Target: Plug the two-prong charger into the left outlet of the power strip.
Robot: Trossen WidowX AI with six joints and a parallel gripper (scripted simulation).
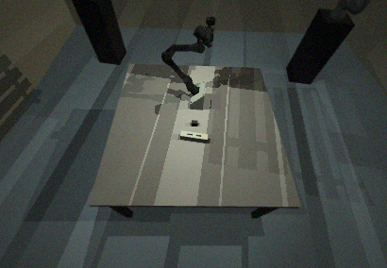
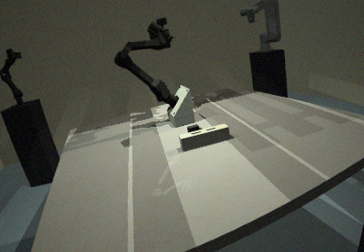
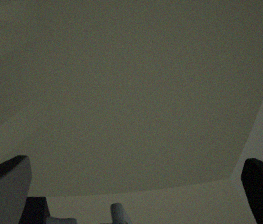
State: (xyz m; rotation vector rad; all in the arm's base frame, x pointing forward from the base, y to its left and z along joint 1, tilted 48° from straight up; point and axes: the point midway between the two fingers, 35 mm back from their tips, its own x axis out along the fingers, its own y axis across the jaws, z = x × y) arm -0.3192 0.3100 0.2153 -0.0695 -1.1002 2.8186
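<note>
Gaping hand (image 1: 210, 43) (image 2: 169, 41) (image 3: 140, 171); nothing held.

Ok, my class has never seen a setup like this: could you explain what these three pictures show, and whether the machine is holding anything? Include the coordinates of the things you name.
The machine is a dark jointed robot arm (image 1: 176, 67) (image 2: 141, 74) on a pale slanted mount (image 1: 198, 95) (image 2: 183, 112). One picture looks down from above, one looks across the table from outside, and one comes from the arm's wrist, where two dark fingers show against a plain background. On the pale table (image 1: 123, 175) (image 2: 98, 209) lie a small dark charger (image 1: 194, 123) (image 2: 193, 128) and, beside it, a long cream power strip (image 1: 193, 138) (image 2: 204, 138) with outlets on top. The gripper (image 1: 210, 44) (image 2: 170, 39) (image 3: 140, 171) is open, raised above the table, and holds nothing.
</note>
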